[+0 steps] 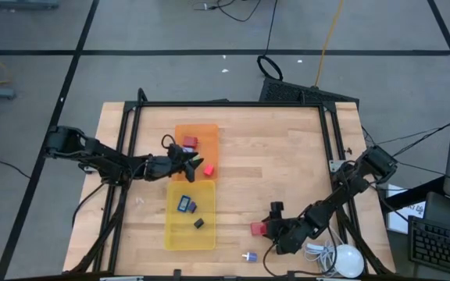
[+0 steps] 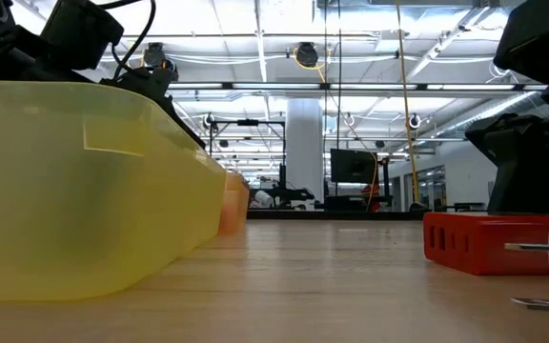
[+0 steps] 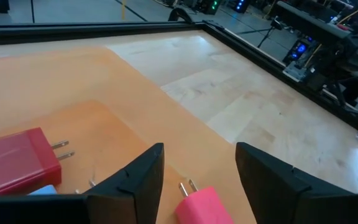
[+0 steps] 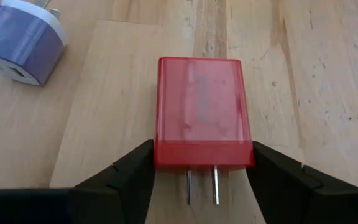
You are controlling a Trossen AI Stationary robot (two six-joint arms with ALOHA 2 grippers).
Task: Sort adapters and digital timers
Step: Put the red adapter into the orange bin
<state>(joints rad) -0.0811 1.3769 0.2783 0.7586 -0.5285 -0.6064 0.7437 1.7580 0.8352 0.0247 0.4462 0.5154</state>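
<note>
My left gripper [image 1: 196, 165] is open over the orange tray [image 1: 205, 131]. A pink adapter [image 3: 204, 205] lies in the tray between its fingers, apart from both, prongs pointing away from the wrist. A red adapter [image 3: 14, 163] lies in the same tray. The yellow tray [image 1: 180, 234] holds a dark blue timer [image 1: 186, 204] and a black one [image 1: 198, 223]. My right gripper [image 1: 269, 228] is at the near right, shut on a second red adapter [image 4: 201, 109]. A white-purple adapter [image 4: 20, 40] lies on the table near it. My right gripper pinches the red adapter's two narrow sides at its prong end [image 4: 166, 154] between its two fingers. The fingers come low from the table's right, along the adapter. The prongs point back toward the wrist. The adapter lies flat on the table [image 2: 489, 243].
A white round mouse-like device [image 1: 348, 261] with its cable lies at the near right corner. A black frame [image 1: 225, 104] runs along the far edge and both sides. There is bare wood between the trays and my right gripper.
</note>
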